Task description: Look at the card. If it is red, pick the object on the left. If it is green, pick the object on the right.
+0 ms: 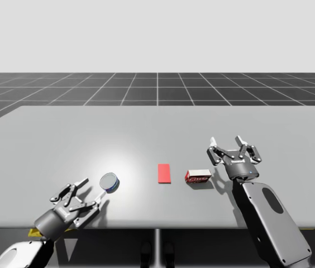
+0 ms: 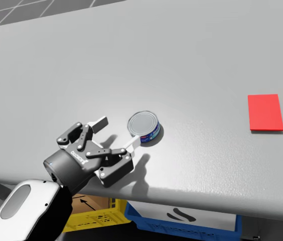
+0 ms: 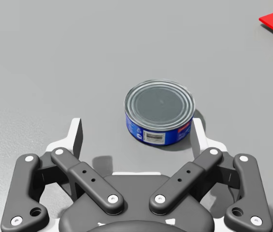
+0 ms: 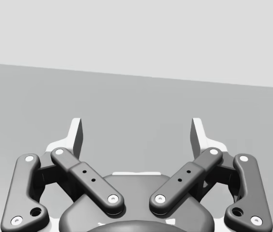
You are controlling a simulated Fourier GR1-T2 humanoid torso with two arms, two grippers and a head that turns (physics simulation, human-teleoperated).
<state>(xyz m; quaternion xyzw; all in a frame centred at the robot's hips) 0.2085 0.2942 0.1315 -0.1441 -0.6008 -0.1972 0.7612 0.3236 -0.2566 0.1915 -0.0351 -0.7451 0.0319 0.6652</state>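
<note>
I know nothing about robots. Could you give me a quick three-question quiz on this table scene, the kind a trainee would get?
1. Multiple choice: what colour is the card? A green, B red, C yellow.
2. True or false: the left gripper is shut on the blue can.
3. Fill the gap: in the high view, to the right of the card lies a small red ____.

Key
1. B.
2. False: the gripper is open, with the can just ahead of it on the table.
3. box.
</note>
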